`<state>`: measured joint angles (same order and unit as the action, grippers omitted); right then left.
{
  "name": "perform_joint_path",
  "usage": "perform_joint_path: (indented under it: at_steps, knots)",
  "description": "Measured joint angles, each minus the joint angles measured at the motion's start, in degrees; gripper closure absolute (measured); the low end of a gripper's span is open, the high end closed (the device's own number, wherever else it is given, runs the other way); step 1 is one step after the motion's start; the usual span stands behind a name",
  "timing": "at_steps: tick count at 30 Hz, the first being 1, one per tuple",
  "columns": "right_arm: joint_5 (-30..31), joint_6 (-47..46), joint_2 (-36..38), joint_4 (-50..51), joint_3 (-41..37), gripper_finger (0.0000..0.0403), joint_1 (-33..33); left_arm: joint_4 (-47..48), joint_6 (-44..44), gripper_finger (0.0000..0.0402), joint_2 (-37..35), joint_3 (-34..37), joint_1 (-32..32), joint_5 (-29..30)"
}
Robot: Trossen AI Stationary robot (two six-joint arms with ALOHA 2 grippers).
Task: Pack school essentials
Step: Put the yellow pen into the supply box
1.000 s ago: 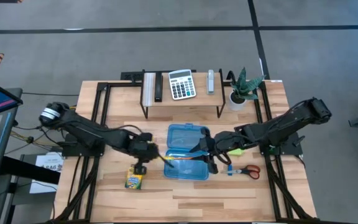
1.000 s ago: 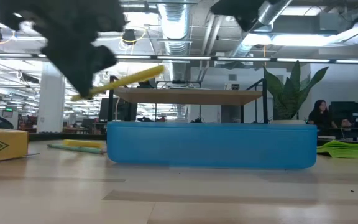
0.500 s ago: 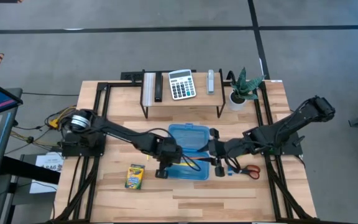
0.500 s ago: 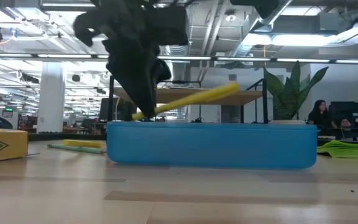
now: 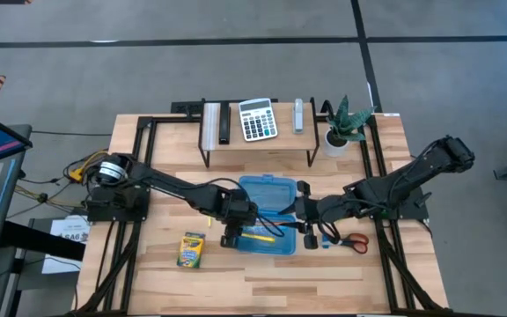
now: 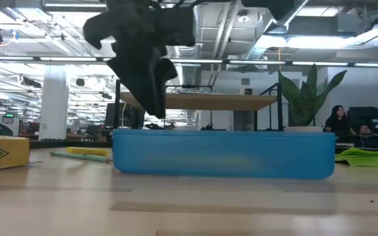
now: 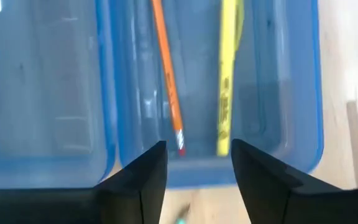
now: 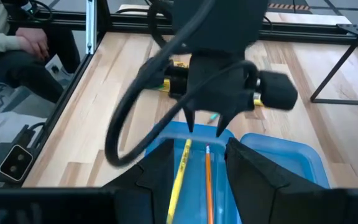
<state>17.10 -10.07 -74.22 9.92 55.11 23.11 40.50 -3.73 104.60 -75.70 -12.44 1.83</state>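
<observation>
Since left pincer (image 7: 197, 155) parted, yellow pencil (image 7: 227, 81) dropped into blue case (image 5: 272, 189).

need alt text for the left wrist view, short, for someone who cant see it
Looking down past the left tool, its two dark fingers apart and holding nothing, into an open blue plastic box. An orange pencil and a yellow pencil lie side by side in the box; light wooden table shows at one edge.

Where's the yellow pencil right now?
In the high view the yellow pencil lies inside the blue case, in its front half beside the orange pencil, just below the open left gripper.
</observation>
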Motion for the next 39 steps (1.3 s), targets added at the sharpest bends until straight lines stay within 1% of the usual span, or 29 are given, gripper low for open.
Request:
perform_joint_path:
  at_steps: [3,6,11,16,18,21,24,31,36,39]
  knots:
    - [-0.01,-0.02,-0.02,-0.01,0.00,0.0239,0.25,2.64,-0.91,0.0237,-2.04,0.32,-1.01,2.50]
    - [-0.01,-0.02,-0.02,-0.01,0.00,0.0240,0.55,0.97,-2.23,0.0248,-5.45,3.86,-1.91,3.15]
    - [-0.01,-0.02,-0.07,-0.01,0.00,0.0239,0.52,-6.01,-7.20,0.0268,-14.32,14.71,-2.66,3.83]
    - [-0.01,-0.02,-0.07,-0.09,0.00,0.0239,-0.27,-14.33,-15.16,0.0279,-24.30,26.73,-2.64,9.10]
    - [-0.01,-0.13,-0.07,-0.12,0.00,0.0239,-0.60,-16.12,-17.87,0.0281,-27.20,30.35,-2.64,10.68]
    - [0.01,-0.13,-0.07,-0.12,0.00,0.0240,-0.82,-15.72,-21.61,0.0281,-30.40,34.07,-2.53,12.53]
    - [-0.01,-0.27,-0.07,-0.31,0.00,0.0239,-1.18,-15.36,-25.60,0.0281,-31.59,35.82,-1.74,12.96]
    - [-0.01,-0.61,-0.08,-0.31,0.00,0.0239,-1.09,-15.18,-33.01,0.0281,-31.34,36.46,-0.43,15.07]
    - [-0.01,-0.61,-0.09,-0.42,0.00,0.0239,-1.09,-11.48,-42.25,0.0281,-31.34,36.17,2.52,15.36]
    - [-0.01,-0.59,-0.07,-0.43,0.00,0.0239,-1.09,-9.41,-45.86,0.0281,-31.34,36.17,4.61,14.99]
